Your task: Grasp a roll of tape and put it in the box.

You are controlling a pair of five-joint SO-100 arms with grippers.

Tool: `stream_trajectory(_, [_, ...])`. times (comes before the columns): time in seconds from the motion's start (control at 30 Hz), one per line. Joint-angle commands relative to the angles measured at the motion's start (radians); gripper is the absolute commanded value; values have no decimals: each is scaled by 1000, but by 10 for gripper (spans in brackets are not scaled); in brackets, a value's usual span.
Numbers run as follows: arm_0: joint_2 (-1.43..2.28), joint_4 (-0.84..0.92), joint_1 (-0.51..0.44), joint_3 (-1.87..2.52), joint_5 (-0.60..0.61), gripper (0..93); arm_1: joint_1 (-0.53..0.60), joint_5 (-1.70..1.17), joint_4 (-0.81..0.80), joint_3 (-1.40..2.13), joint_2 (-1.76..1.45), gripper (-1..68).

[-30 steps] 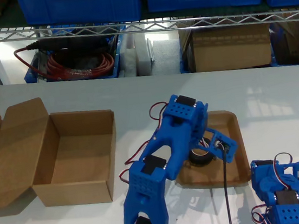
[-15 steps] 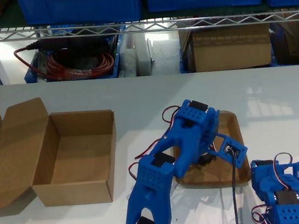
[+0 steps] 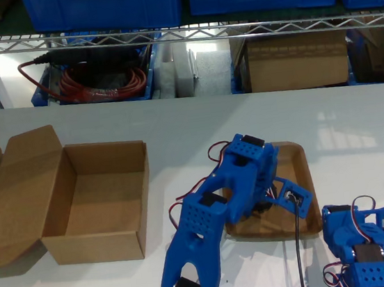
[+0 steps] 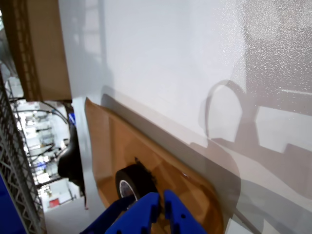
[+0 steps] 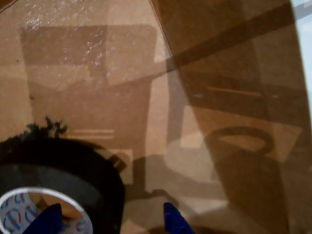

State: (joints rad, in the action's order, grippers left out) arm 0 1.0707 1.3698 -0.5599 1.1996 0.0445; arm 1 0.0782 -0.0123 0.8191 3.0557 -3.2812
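second gripper (image 5: 109,217) spread open, one finger inside roll of tape (image 5: 58,185) core, on tray (image 5: 219,73).

box (image 3: 99,200) on the table (image 3: 358,130), left of centre in the exterior view, lid flap at far left | tray (image 3: 301,172) lower right of centre | roll of tape (image 5: 58,180) in tray | wire shelf (image 3: 178,33) along top edge

Two blue printed arms (image 3: 210,232), black servo blocks, red, black and white cables
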Motion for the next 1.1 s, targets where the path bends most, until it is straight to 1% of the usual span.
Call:
stream_trajectory(0.0, [2, -17, 8, -44, -14, 282, 3, 3, -5, 14, -6, 3])
stream_trajectory(0.17, [-21, -32, 3, -51, -25, 256, 3, 3, -5, 14, -6, 3])
stream_trajectory(0.3, [-35, -38, -2, -55, -32, 211, 3, 3, -5, 14, -6, 3])
stream_trajectory(0.37, [-40, -41, -5, -61, -34, 165, 3, 3, -5, 14, -6, 3])
stream_trajectory(0.5, [-41, -44, -11, -66, -34, -2, 3, 3, -5, 14, -6, 3])
stream_trajectory(0.9, [-26, -63, -18, -66, -20, -2, 3, 3, -5, 14, -6, 3])
stream_trajectory(1.0, [55, -64, -5, -60, 5, -2, 3, 3, -5, 14, -6, 3])
stream_trajectory(1.07, [147, -58, 23, -57, 28, -2, 3, 3, -5, 14, -6, 3])
